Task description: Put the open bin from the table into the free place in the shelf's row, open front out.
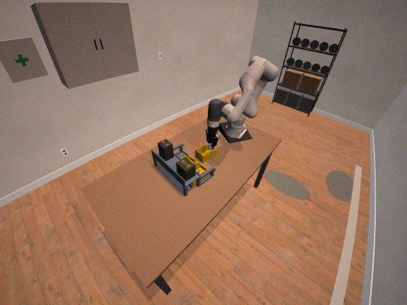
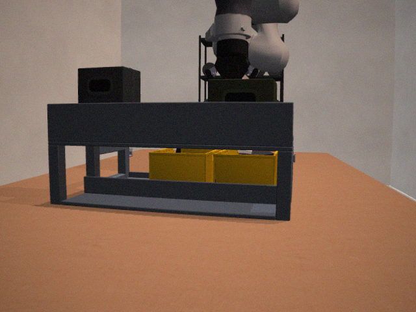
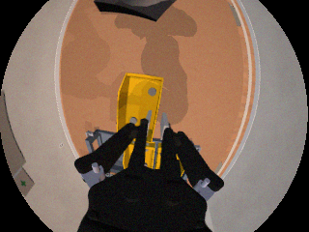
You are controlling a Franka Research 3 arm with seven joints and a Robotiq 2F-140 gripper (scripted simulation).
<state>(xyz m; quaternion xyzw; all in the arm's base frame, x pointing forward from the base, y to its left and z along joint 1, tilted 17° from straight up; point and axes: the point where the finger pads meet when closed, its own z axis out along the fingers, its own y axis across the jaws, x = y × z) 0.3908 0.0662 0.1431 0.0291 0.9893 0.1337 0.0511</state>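
The open yellow bin (image 1: pixel 203 156) (image 3: pixel 137 99) stands on the table in front of the shelf (image 1: pixel 169 165) (image 2: pixel 168 124), with small grey round parts inside. My gripper (image 1: pixel 211 150) (image 3: pixel 155 117) is slightly open astride the bin's side wall, one fingertip inside and one outside. A gap shows between the fingertips, and no clamping is visible. Two more yellow bins stand side by side on the shelf: one in the middle (image 1: pixel 188 159) (image 2: pixel 177 166), one at the end (image 1: pixel 202 169) (image 2: pixel 245 169). The free place is left of them in the exterior view. The fingertips are hidden there.
A black box (image 1: pixel 166 150) (image 2: pixel 101 75) and a dark green box (image 1: pixel 186 169) (image 2: pixel 218 90) stand on the shelf's top board. The board covers the rear of the row. Raised side rails flank the row. The robot's base plate (image 1: pixel 245 136) is behind the bin.
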